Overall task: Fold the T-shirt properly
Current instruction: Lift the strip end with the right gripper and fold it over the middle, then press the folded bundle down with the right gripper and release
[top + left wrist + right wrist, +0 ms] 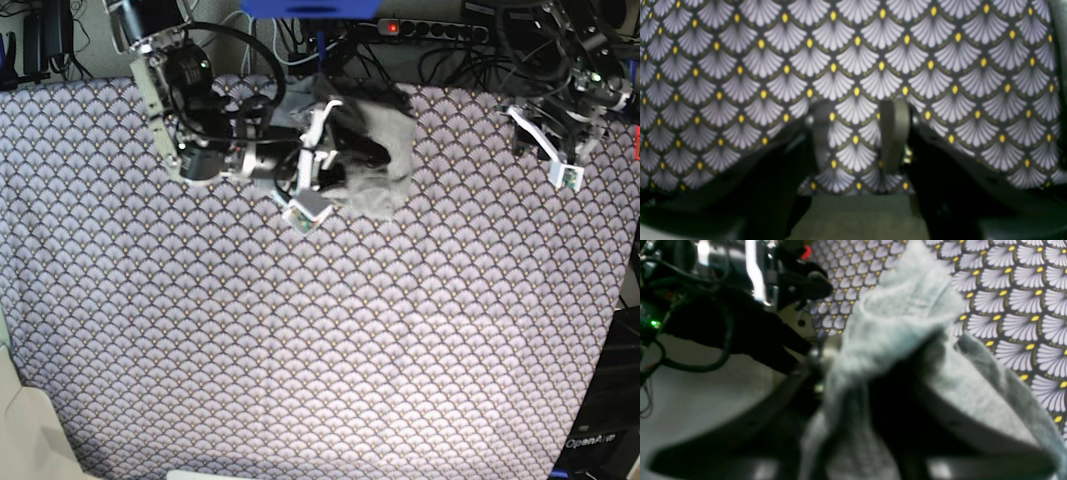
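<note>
One crumpled light heather-grey knit T-shirt (385, 150) bunched at the purple fan-scale tablecloth's (320, 340) far edge.
Right gripper (350, 150) is buried in it, grip unclear; left gripper (857, 136) spread, loads of bare cloth up front.

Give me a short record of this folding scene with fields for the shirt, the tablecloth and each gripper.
shirt: light heather-grey knit T-shirt, bunched in a heap at the far edge, not folded
cloth: purple fan-scale patterned tablecloth, covers the table
right gripper: right gripper, at the heap, shirt fabric draped over its fingers; grip unclear
left gripper: left gripper, jaws apart, nothing between them, over bare tablecloth away from the shirt
</note>
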{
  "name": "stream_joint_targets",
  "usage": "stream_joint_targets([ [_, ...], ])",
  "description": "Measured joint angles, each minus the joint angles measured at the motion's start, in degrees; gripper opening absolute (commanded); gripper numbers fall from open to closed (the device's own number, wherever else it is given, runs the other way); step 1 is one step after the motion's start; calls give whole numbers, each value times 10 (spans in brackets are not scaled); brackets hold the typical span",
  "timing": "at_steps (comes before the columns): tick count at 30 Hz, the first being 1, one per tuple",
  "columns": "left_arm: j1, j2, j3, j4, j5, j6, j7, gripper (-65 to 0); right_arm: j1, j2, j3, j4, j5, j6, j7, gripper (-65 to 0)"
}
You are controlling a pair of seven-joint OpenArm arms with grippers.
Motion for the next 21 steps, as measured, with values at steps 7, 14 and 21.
stream_joint_targets([
  [7,0,0,0,0,0,0,0,-404,7,-3,-43,0,-4,0,-4,-327],
  [14,2,1,0,0,0,0,1,-404,48,-3,-78,0,-3,0,-2,-326],
  [21,1,3,0,0,0,0,2,-404,78,-3,-77,-55,-4,0,4,-329],
])
